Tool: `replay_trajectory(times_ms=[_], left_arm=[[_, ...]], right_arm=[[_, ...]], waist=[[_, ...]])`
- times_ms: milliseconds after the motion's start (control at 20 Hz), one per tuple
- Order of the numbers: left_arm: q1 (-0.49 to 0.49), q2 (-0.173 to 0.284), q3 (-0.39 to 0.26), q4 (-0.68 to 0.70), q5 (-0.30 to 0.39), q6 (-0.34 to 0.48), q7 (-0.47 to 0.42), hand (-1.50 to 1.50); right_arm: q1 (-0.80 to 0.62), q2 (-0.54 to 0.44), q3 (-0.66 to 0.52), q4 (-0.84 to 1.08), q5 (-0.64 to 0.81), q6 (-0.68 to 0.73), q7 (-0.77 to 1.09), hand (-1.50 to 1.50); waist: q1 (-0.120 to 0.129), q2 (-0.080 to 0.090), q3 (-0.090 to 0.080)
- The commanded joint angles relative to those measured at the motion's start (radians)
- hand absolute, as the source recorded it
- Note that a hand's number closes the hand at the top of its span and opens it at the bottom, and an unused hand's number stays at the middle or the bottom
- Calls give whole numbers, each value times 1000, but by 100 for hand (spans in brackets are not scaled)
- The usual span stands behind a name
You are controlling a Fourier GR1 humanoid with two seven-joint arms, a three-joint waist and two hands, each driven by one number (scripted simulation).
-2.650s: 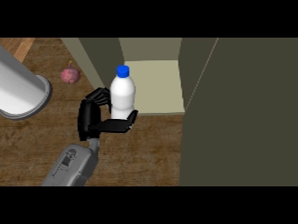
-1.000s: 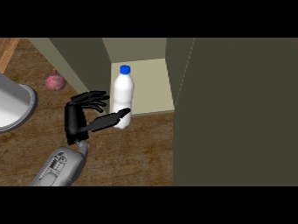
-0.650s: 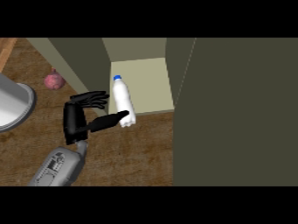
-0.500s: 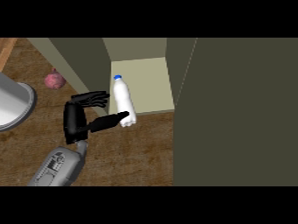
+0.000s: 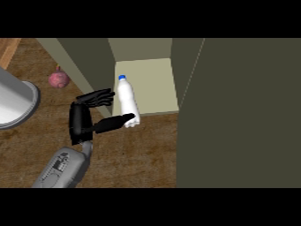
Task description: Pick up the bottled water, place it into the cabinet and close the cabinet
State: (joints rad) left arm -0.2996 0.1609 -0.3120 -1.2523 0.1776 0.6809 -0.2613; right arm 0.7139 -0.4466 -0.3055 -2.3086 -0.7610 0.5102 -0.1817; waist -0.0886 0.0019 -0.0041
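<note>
The bottled water (image 5: 125, 103) is white with a blue cap. It leans with its cap tipped up and left, at the front left edge of the cabinet's pale shelf (image 5: 154, 84). My left hand (image 5: 82, 118) is just left of the bottle, with its fingers (image 5: 97, 97) held fairly straight beside the bottle's side. The thumb (image 5: 117, 121) reaches to the bottle's base. The hand is open and not curled round the bottle. The cabinet's dark olive door (image 5: 244, 114) stands open at the right. My right hand does not show.
A large grey cylinder stands at the left edge, close to the view. A pink root vegetable (image 5: 58, 79) lies on the wooden counter (image 5: 126, 154) left of the cabinet's side wall (image 5: 81, 62).
My left hand let go of the bottle and its fingers straightened. The bottle went from upright to leaning, cap up and left. Little has moved in the last half second.
</note>
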Motion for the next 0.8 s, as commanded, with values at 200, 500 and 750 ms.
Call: replay_trajectory(times_ms=[200,500,750], left_arm=[[-165,-154,-78,-33,62,-114,13,-150],[-138,-159,-134,-34,143,-172,-71,-150],[-67,-160,-214,-84,218,-142,-130,-150]], right_arm=[[20,-16,-42,-70,-16,-47,42,-150],[78,45,-32,-182,-20,-123,101,-150],[83,53,-53,-233,-50,-136,138,-150]], waist=[[12,0,1],[61,-3,2],[68,-4,2]])
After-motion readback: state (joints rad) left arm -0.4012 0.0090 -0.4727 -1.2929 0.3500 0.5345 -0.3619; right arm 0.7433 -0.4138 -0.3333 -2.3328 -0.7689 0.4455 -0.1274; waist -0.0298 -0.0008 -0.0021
